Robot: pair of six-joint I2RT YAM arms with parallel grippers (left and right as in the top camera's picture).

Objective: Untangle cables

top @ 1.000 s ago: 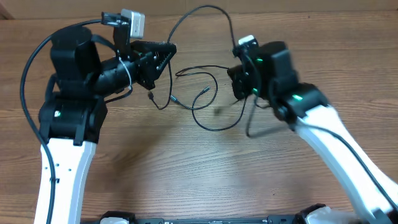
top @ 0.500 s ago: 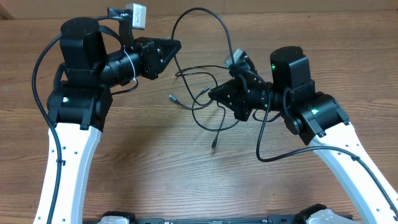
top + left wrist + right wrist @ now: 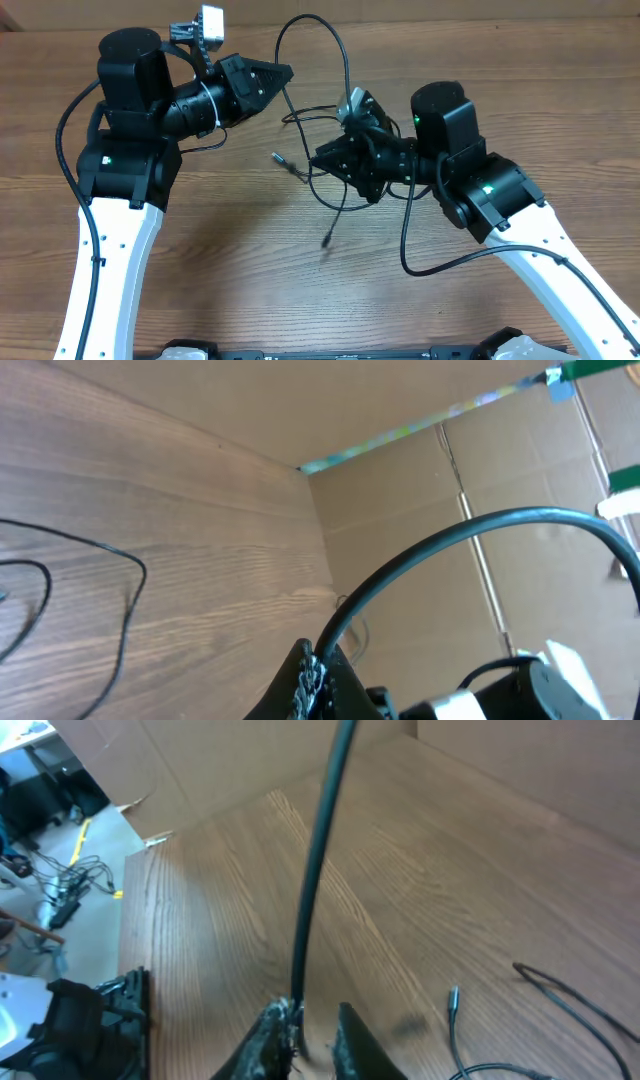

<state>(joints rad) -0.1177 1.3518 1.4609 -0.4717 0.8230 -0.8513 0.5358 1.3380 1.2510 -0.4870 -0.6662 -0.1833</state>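
Wood-grain worktop [image 3: 300, 300], cardboard walls [image 3: 300, 390] behind. Left fingers [image 3: 305, 682] are clenched on one strand of the cables [image 3: 470, 523]. It arches over to the right fingers [image 3: 275, 1035], which stand slightly parted, the strand against one of them. Everything else lies looped on the worktop between. The risk: that strand slips free and falls into the loops, knotting them tighter.

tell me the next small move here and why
Probably close the right tool on the arched cable, then open the left to let it go. The right jaws show a gap, while the left tool is pinched shut on the same cable, so the left alone holds it firmly for now.
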